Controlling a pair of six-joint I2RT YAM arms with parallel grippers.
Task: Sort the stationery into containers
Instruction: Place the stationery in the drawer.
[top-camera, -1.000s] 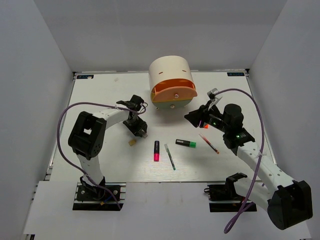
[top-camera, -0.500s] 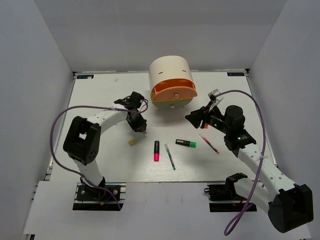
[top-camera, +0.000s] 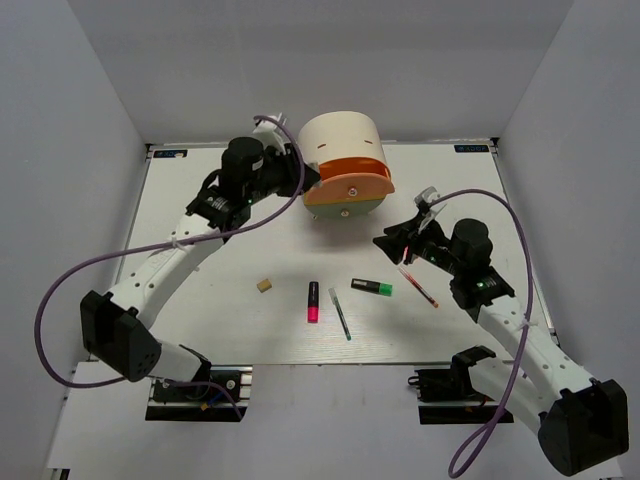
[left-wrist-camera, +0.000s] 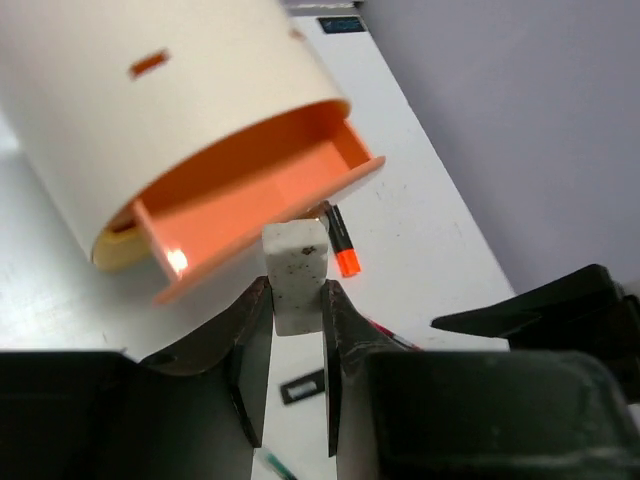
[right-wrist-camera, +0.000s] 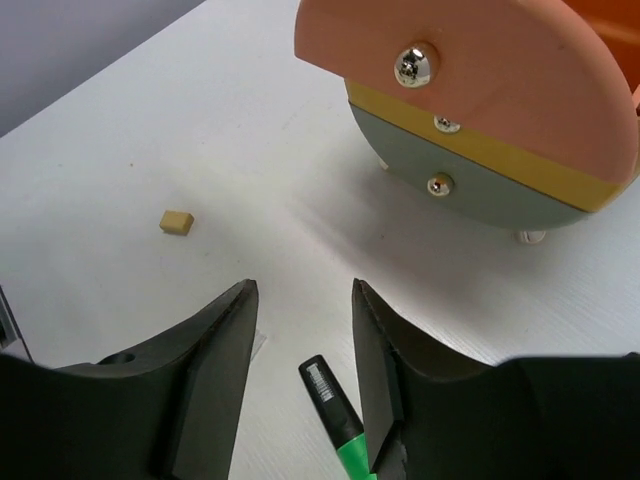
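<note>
Stationery lay on the white table (top-camera: 220, 320) in the top view: a beige eraser (top-camera: 264, 285), a pink-ended marker (top-camera: 313, 301), a thin dark pen (top-camera: 340, 313), a green-ended marker (top-camera: 371, 287) and a thin red pen (top-camera: 418, 286). All lay nearer than the cream cabinet (top-camera: 340, 140), whose orange drawer (top-camera: 345, 182) stuck out. The left gripper (top-camera: 297, 172) was by the cabinet's left side. The right gripper (top-camera: 385, 240) was near its right. A label (top-camera: 470, 149) at the far right corner was too small to read.

From the left wrist, the left gripper (left-wrist-camera: 296, 292) pinched a speckled white eraser (left-wrist-camera: 297, 272) close to the open orange drawer (left-wrist-camera: 250, 200). An orange-ended marker (left-wrist-camera: 342, 240) lay beyond.

From the right wrist, the right gripper (right-wrist-camera: 302, 290) was partly open and held nothing. The lower drawer (right-wrist-camera: 500, 190) was closed.
</note>
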